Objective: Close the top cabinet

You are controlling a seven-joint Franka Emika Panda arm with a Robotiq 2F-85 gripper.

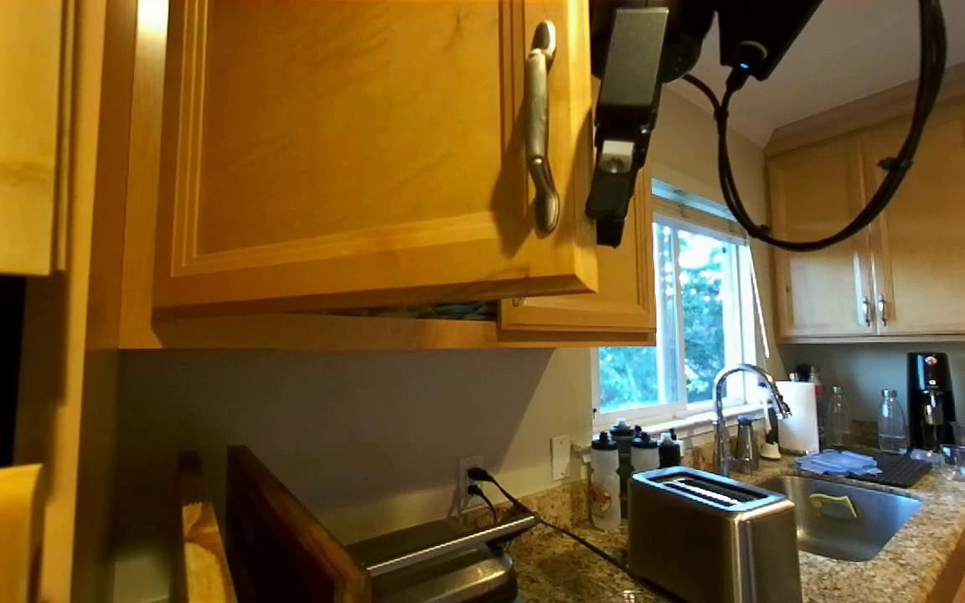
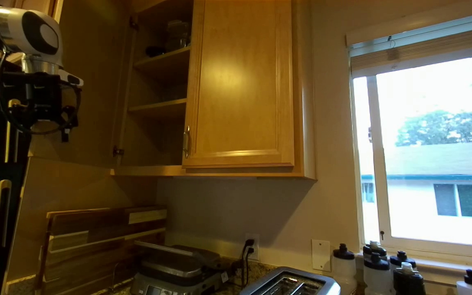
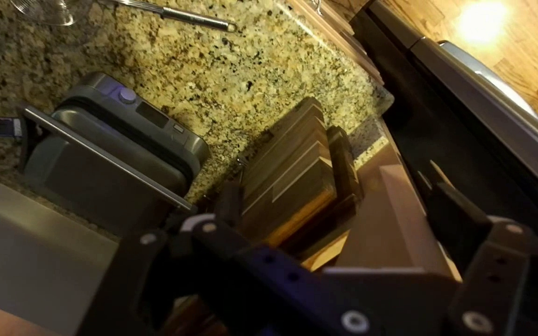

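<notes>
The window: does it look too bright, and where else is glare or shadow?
In an exterior view, the window is partly washed out; in the wrist view, white glare on the wooden floor; in an exterior view, the handle casts shadow on the open door.

Daylight fills the window [image 2: 424, 147] in a kitchen wall [image 2: 330, 135]. Light glares off the wood floor [image 3: 528, 58], beyond a speckled counter [image 3: 194, 84].

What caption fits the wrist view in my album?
Peeking past the robot's open hand at a grill and wooden boards.
</notes>
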